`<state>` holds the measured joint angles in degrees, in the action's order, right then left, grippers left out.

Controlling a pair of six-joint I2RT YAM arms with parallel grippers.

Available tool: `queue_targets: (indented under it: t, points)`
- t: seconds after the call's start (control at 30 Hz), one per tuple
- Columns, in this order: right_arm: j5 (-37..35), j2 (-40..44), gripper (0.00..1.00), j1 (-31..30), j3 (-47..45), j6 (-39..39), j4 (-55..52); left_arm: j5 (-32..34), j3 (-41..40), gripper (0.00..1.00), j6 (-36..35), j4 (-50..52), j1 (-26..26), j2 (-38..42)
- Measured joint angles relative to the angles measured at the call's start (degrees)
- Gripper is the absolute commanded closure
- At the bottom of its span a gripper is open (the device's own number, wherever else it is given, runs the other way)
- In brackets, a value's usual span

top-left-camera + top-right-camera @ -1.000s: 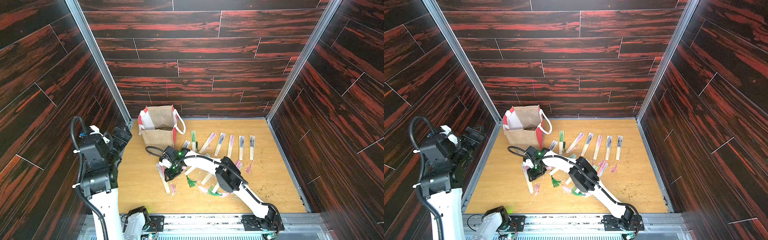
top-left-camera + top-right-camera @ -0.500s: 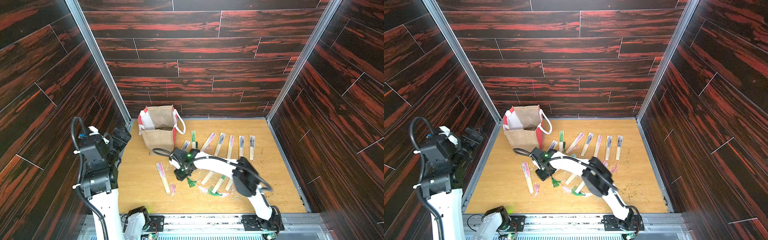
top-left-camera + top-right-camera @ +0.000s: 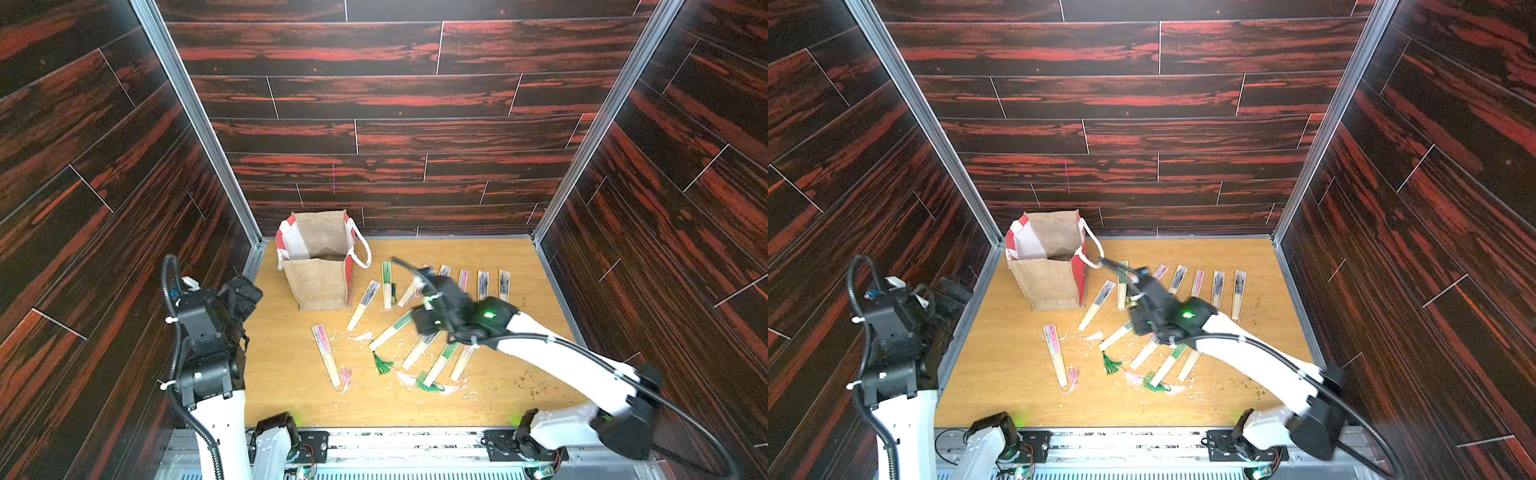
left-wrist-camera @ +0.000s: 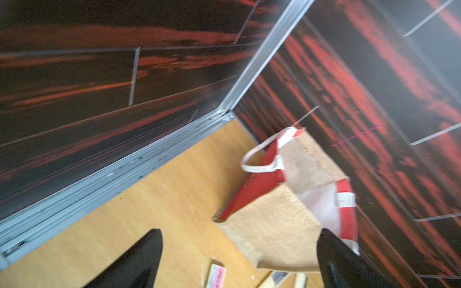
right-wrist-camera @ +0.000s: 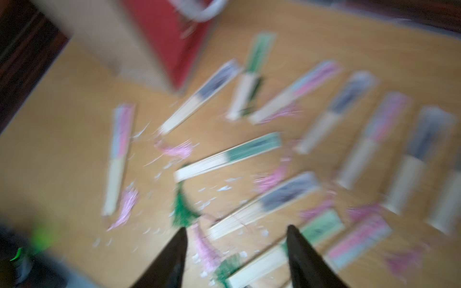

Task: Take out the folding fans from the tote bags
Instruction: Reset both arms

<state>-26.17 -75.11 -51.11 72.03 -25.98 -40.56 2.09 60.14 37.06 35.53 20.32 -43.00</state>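
The tote bag (image 3: pixel 320 266) (image 3: pixel 1050 270) stands upright at the back left of the table, tan burlap with red sides and white rope handles. Its open mouth shows only lining and burlap. Several closed folding fans lie flat on the table: a pink one (image 3: pixel 326 353) (image 3: pixel 1054 353) alone at the left, a green one (image 3: pixel 390 330), and a row (image 3: pixel 482 284) towards the back. My right gripper (image 5: pixel 236 228) (image 3: pixel 426 322) hovers open and empty over the middle fans, blurred. My left gripper (image 4: pixel 240 230) (image 3: pixel 245 291) hangs open and empty by the left wall, facing the bag (image 4: pixel 282 212).
Dark wood-pattern walls close the table (image 3: pixel 291 399) on three sides. Tassels, green (image 3: pixel 382 363) and pink (image 3: pixel 345 376), and pale shreds lie among the fans. The right arm (image 3: pixel 561 353) reaches across the front right part.
My right gripper let go of the pink fan at the left, opened wider and swung right over the middle fans. The left arm has moved down a little.
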Motion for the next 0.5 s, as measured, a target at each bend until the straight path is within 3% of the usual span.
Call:
queue_targets:
  t: [0.3,0.5]
  points:
    - [-17.22,12.57,0.01,9.70,-8.87,-8.07,-3.28,4.20,-9.25,0.01,1.66,-2.73,0.00,1.07]
    - [-24.33,18.95,0.01,14.49,-15.50,-8.11,-1.73,8.35,-15.96,0.01,3.04,-5.44,0.00,7.39]
